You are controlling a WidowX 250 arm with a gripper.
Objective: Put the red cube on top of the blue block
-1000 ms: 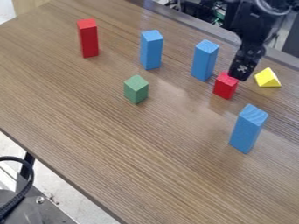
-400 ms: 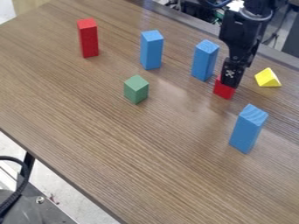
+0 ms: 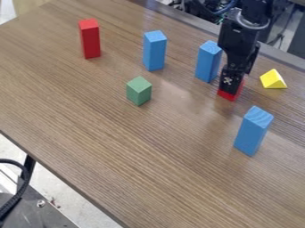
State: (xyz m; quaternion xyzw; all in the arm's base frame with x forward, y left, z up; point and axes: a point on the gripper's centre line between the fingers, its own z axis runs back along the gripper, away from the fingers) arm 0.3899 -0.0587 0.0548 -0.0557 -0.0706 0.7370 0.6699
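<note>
- Gripper (image 3: 229, 90) low at the red cube, right of centre in the view, pointing down; arm comes in from the top edge.
- Wide open; cannot tell whether it has hold of the cube.
- Red cube (image 3: 228, 96) on the table (image 3: 125, 156), partly hidden by the gripper; red shows below and to its right.
- Blue blocks, three, all upright: far left one (image 3: 154, 50), middle one (image 3: 207, 61) just beside the gripper in the view, near one (image 3: 253, 131) toward the right edge.
- Yellow wedge (image 3: 273, 79) right of the cube, a little apart.
- Green block (image 3: 138, 91) left of the cube, well apart.
- Tall red block (image 3: 90, 39) upright, upper left.
- Black cable (image 3: 25, 189) past the table edge, lower left.
</note>
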